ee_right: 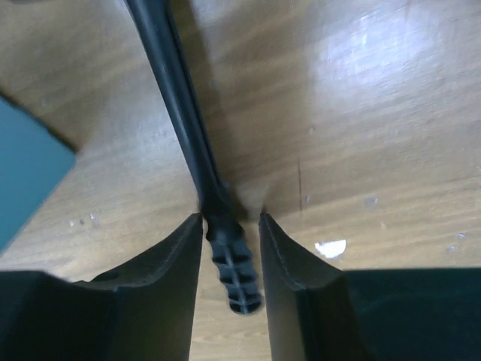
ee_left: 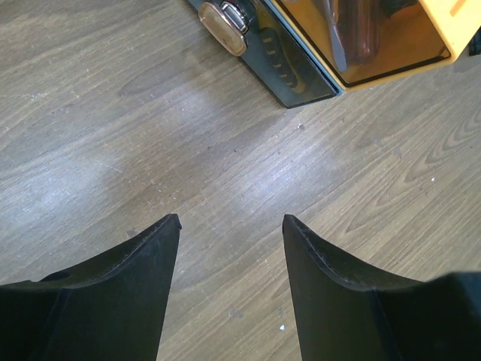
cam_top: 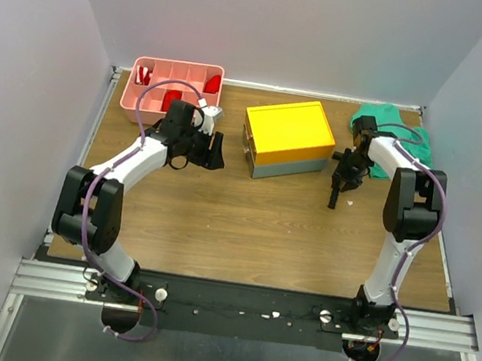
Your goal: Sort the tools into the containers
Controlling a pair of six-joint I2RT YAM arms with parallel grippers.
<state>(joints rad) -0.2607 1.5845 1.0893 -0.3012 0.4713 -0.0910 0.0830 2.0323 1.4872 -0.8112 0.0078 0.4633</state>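
Note:
A black hammer [ee_right: 176,90] lies on the wooden table right of the grey toolbox with the yellow lid [cam_top: 288,133]; in the top view it [cam_top: 335,196] sticks out below my right gripper [cam_top: 342,179]. In the right wrist view my right gripper [ee_right: 231,216] has its jaws astride the ribbed handle end, narrowed, with a gap still showing on the right side. My left gripper [cam_top: 216,155] is open and empty over bare table left of the toolbox [ee_left: 301,60], as the left wrist view [ee_left: 231,219] shows. The pink tray [cam_top: 132,93] at the back left holds red items [cam_top: 173,99].
A green cloth [cam_top: 384,118] lies at the back right behind the right wrist. The toolbox's metal latch [ee_left: 223,16] faces my left gripper. Dark tool shapes show through the yellow lid. Bare wood lies in front of the toolbox and both grippers.

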